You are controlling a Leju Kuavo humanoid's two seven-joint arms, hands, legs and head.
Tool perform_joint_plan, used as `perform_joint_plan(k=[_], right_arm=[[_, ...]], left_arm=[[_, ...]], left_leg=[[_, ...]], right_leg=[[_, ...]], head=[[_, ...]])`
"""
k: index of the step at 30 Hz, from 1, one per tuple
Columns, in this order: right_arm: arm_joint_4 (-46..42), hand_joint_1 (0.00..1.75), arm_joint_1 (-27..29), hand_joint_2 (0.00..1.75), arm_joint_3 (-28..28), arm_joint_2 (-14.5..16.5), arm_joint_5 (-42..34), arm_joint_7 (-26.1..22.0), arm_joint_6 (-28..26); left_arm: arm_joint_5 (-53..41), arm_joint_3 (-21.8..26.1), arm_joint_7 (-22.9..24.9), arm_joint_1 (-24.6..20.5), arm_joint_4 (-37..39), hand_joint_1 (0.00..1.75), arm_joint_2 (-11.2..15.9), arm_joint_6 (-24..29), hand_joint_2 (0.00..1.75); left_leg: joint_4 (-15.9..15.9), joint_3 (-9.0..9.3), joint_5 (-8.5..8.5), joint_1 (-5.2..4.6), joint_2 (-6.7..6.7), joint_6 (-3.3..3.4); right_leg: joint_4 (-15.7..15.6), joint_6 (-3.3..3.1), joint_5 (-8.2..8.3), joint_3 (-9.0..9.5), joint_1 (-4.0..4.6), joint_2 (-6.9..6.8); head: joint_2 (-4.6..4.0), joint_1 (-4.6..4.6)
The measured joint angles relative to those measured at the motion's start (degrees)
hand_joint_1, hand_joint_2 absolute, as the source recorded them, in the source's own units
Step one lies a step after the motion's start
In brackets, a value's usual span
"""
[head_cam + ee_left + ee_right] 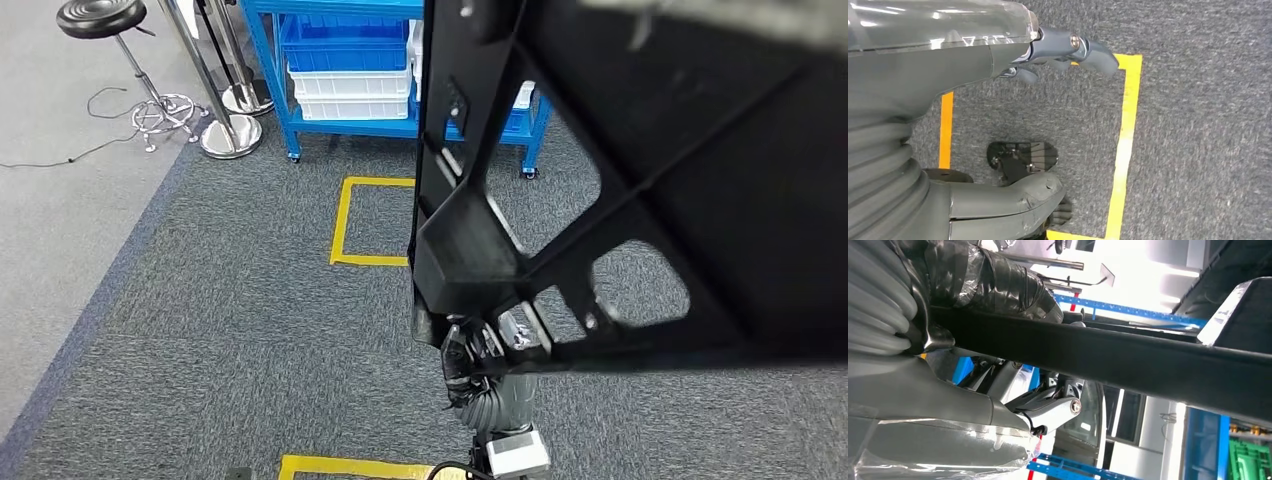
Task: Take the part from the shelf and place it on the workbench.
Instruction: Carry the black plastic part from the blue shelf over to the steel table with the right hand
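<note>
A large black plastic part [720,150], a frame with ribs and open cut-outs, hangs close in front of my head and covers the right half of that view. My right hand [468,358] grips it from below at its lower corner. In the right wrist view the right hand [923,340] wraps around a long black bar of the part [1148,357], the dark thumb over it and the fingers under it. My left hand [1048,55] hangs over the grey carpet, fingers apart and holding nothing.
A blue shelf [270,60] with blue and white bins [345,75] stands ahead on castors. Yellow tape squares [345,215] mark the carpet. A black stool [100,20] and chrome stanchion bases [230,135] stand at the far left.
</note>
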Motion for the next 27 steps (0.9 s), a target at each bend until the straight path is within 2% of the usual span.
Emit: perform_joint_plan(k=[1,2,3,5,6,7,9,11,13,15,16,17,18,19,20,22,23,25,27], right_arm=[[0.00,1.75,0.01,1.75,0.20,-0.20,0.07,0.01,-0.03],[0.00,1.75,0.03,1.75,0.39,-0.37,0.10,0.01,-0.04],[0.00,1.75,0.04,1.75,0.54,-0.50,0.13,0.01,-0.04],[0.00,1.75,0.00,1.75,0.72,-0.63,0.15,0.01,-0.04],[0.00,1.75,-0.02,1.75,0.77,-0.65,0.17,0.02,-0.04],[-0.01,1.75,-0.05,1.75,0.84,-0.67,0.19,0.02,-0.05],[-0.03,1.75,-0.09,1.75,1.00,-0.72,0.31,0.02,-0.18],[-0.05,1.75,-0.10,1.75,1.17,-0.78,0.55,-0.03,-0.55],[-0.07,1.75,-0.11,1.75,1.31,-0.82,0.84,-0.11,-0.93],[-0.07,1.75,-0.08,1.75,1.39,-0.88,1.12,-0.17,-1.14],[-0.07,1.75,-0.02,1.75,1.41,-0.94,1.24,-0.20,-1.26],[-0.07,1.75,0.05,1.75,1.43,-1.02,1.35,-0.24,-1.44],[-0.07,1.75,0.12,1.75,1.44,-1.08,1.45,-0.31,-1.64],[-0.07,1.75,0.18,1.75,1.44,-1.12,1.53,-0.39,-1.87],[-0.07,1.75,0.22,1.75,1.44,-1.14,1.61,-0.48,-2.04],[-0.20,1.75,0.30,1.75,1.44,-1.15,1.84,-0.69,-2.34],[-0.36,1.75,0.39,1.75,1.43,-1.17,2.09,-0.84,-2.55],[-0.80,1.75,0.73,1.75,1.38,-1.29,2.62,-1.13,-2.95],[-1.36,1.75,1.06,1.75,1.33,-1.51,3.14,-1.37,-3.15]], left_arm=[[-0.04,-0.02,0.02,0.02,0.00,0.00,0.00,0.01,1.75],[-0.07,-0.03,0.04,0.07,0.00,0.00,-0.01,0.01,1.75],[-0.09,-0.04,0.05,0.11,0.00,0.00,-0.01,0.02,1.75],[-0.13,-0.14,0.08,0.12,0.00,0.00,-0.08,0.02,1.75],[-0.15,-0.22,0.08,0.09,0.01,0.00,-0.17,0.01,1.75],[-0.15,-0.31,0.08,0.06,0.01,0.00,-0.25,0.01,1.75],[-0.24,-0.46,0.08,-0.02,0.02,0.00,-0.36,0.03,1.75],[-0.45,-0.62,0.06,-0.11,0.02,0.00,-0.33,0.05,1.75],[-0.66,-0.78,0.03,-0.18,0.02,0.00,-0.29,0.05,1.75],[-0.87,-0.86,0.03,-0.16,0.02,0.00,-0.28,0.06,1.75],[-0.98,-0.89,0.08,-0.11,0.02,0.00,-0.28,0.06,1.75],[-1.12,-0.91,0.13,-0.07,0.02,0.00,-0.28,0.07,1.75],[-1.24,-0.92,0.20,-0.06,0.02,0.00,-0.28,0.08,1.75],[-1.37,-0.95,0.27,-0.09,0.02,0.00,-0.28,0.09,1.75],[-1.52,-0.98,0.31,-0.13,0.02,0.00,-0.28,0.10,1.75],[-1.80,-1.12,0.39,-0.28,0.02,0.00,-0.28,0.17,1.75],[-1.94,-1.23,0.43,-0.34,0.02,0.00,-0.28,0.21,1.75],[-2.27,-1.49,0.51,-0.36,0.02,0.00,-0.25,0.28,1.75],[-2.54,-1.85,0.54,-0.38,0.02,0.00,-0.23,0.32,1.75]], left_leg=[[0.14,-0.36,0.15,-0.09,0.01,0.08],[0.33,-0.64,0.22,-0.17,0.01,0.09],[0.54,-0.83,0.24,-0.26,-0.02,0.06],[0.93,-0.96,0.13,-0.43,-0.13,-0.06],[1.19,-1.08,0.02,-0.64,-0.18,-0.21],[1.38,-1.25,-0.06,-0.74,-0.19,-0.41],[1.61,-1.57,-0.13,-0.86,-0.11,-0.95],[1.99,-1.75,-0.57,-0.83,-0.08,-1.57],[5.35,-3.21,-2.88,-0.69,-0.20,-2.31],[12.95,-6.75,-6.66,-0.28,-0.26,-3.03],[16.58,-8.49,-7.93,-0.08,-0.25,-3.32],[18.59,-9.50,-8.16,0.10,-0.25,-3.54],[18.30,-9.43,-7.20,0.26,-0.24,-3.69],[15.56,-8.21,-5.24,0.42,-0.23,-3.77],[11.36,-6.27,-2.93,0.55,-0.23,-3.79],[4.26,-3.06,-0.24,0.50,-0.28,-3.51],[2.69,-2.44,0.07,0.38,-0.33,-3.23],[2.34,-2.57,0.10,0.19,-0.48,-2.37],[2.03,-2.68,0.55,0.26,-0.43,-1.34]], right_leg=[[3.04,0.01,-1.18,-1.17,0.00,0.05],[4.20,-0.05,-1.23,-1.42,0.00,0.07],[3.03,-0.23,-0.16,-0.49,0.04,0.08],[-4.27,-1.09,3.34,3.69,0.26,0.09],[-8.01,-1.57,4.59,5.66,0.40,0.06],[-10.41,-1.93,5.19,6.82,0.53,0.01],[-11.66,-2.13,5.22,7.22,0.67,0.02],[-11.99,-2.29,5.41,7.21,0.32,0.09],[-12.45,-2.64,5.68,7.33,-0.11,0.00],[-12.45,-2.82,5.76,7.20,-0.11,-0.08],[-12.38,-2.82,5.76,7.10,-0.10,-0.09],[-12.29,-2.81,5.76,7.02,-0.10,-0.07],[-12.18,-2.79,5.75,6.99,-0.12,-0.03],[-12.09,-2.74,5.72,7.01,-0.15,0.03],[-12.02,-2.63,5.69,7.06,-0.16,0.08],[-11.79,-2.11,5.67,6.93,0.01,0.19],[-11.71,-1.76,5.73,6.77,0.08,0.22],[-11.66,-1.02,5.94,6.48,0.05,0.20],[-10.50,-0.43,4.94,5.99,-0.14,0.21]], head=[[-0.01,0.00],[-0.01,-0.01],[-0.01,0.00],[0.00,0.00],[0.00,0.00],[0.00,-0.01],[-0.01,0.00],[-0.01,0.01],[-0.01,-0.01],[-0.01,-0.02],[-0.01,-0.02],[0.00,-0.03],[-0.01,-0.03],[-0.01,-0.03],[-0.01,-0.03],[0.00,-0.02],[0.00,-0.01],[-0.01,-0.01],[-0.02,-0.01]])
